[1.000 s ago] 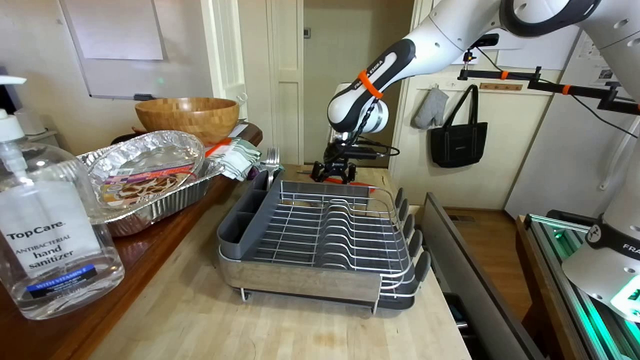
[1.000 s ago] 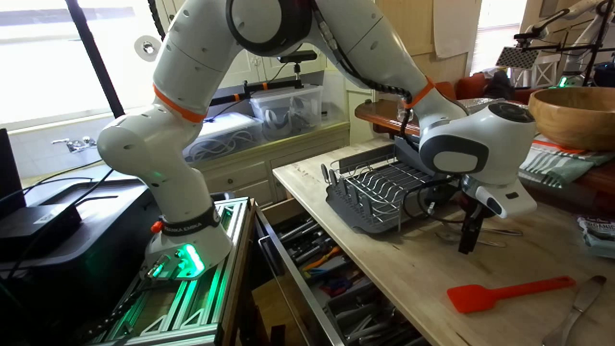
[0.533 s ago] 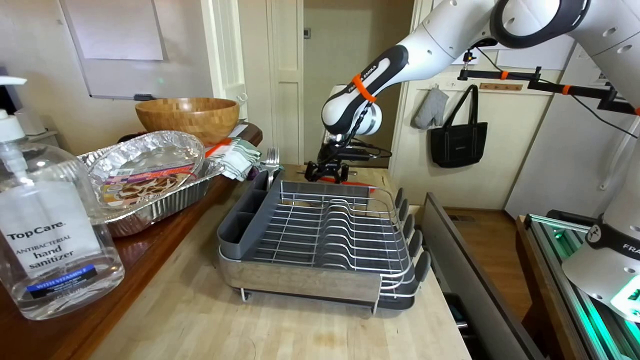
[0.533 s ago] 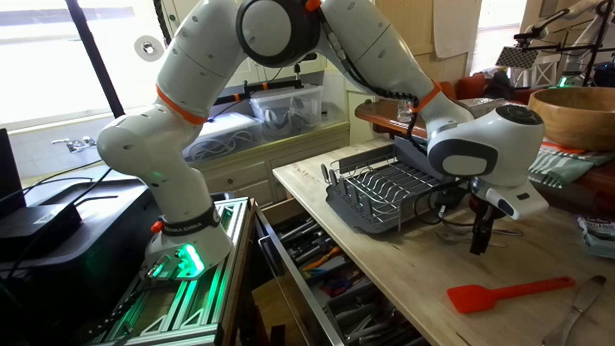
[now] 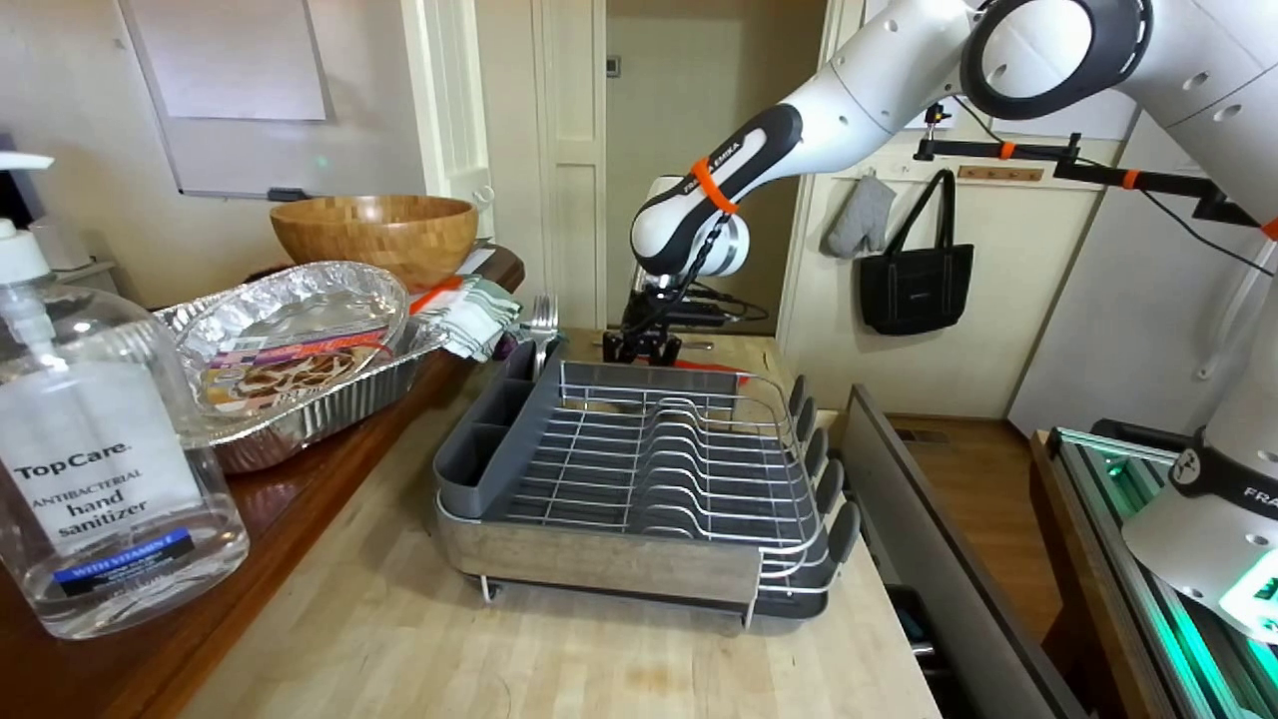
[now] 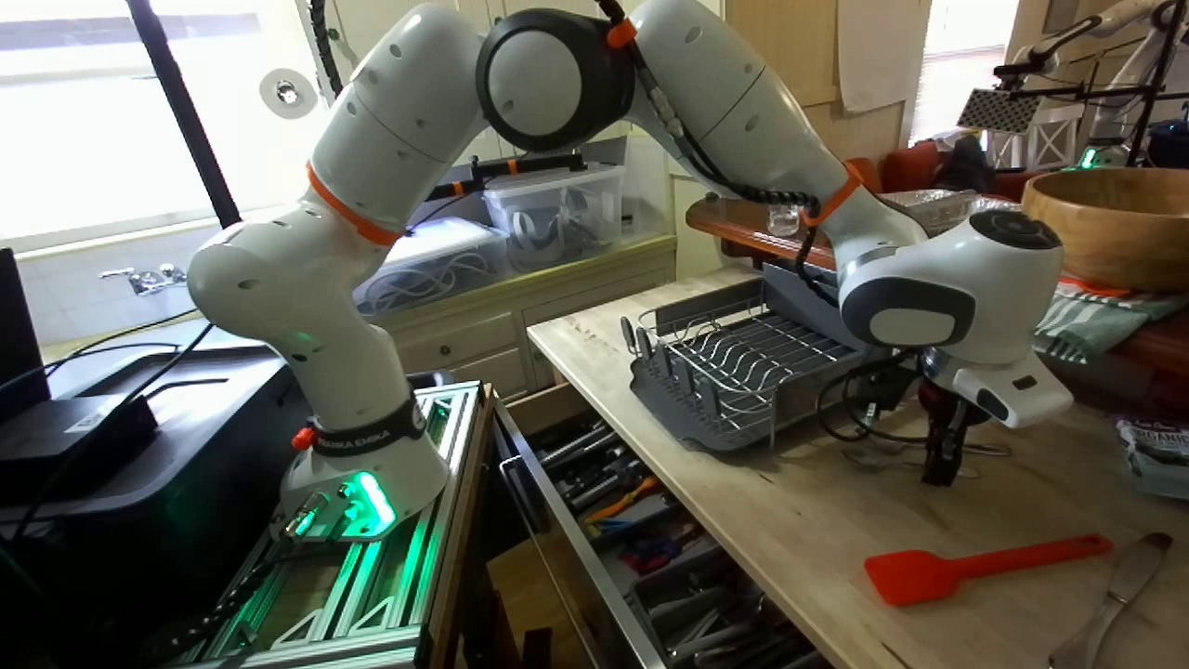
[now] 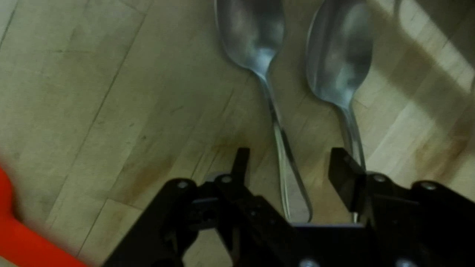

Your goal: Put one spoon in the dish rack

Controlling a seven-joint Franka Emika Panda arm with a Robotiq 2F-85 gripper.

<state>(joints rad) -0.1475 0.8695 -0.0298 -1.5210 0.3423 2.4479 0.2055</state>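
Note:
Two metal spoons lie side by side on the wooden table in the wrist view: a left spoon (image 7: 252, 33) and a right spoon (image 7: 339, 55). My gripper (image 7: 290, 157) is open. The left spoon's handle shows between its fingers; the right finger covers part of the right spoon's handle. Nothing is held. In both exterior views the gripper (image 5: 641, 352) (image 6: 940, 476) is low over the table beyond one end of the dish rack (image 5: 599, 559) (image 6: 780, 409). The spoons (image 6: 989, 450) are partly hidden behind the gripper there. Forks (image 5: 544, 318) stand in the rack's cutlery holder (image 5: 469, 454).
A red spatula (image 6: 929, 574) and a knife (image 6: 1110, 595) lie on the table near the gripper. An open drawer (image 6: 594, 548) runs along the table's edge. A foil tray (image 5: 300, 419), a wooden bowl (image 5: 374, 235) and a sanitizer bottle (image 5: 110, 479) stand on the raised counter.
The arm has lowered a little, and the open gripper has shifted toward the side where the wooden bowl stands. The rack, spatula and knife have not moved.

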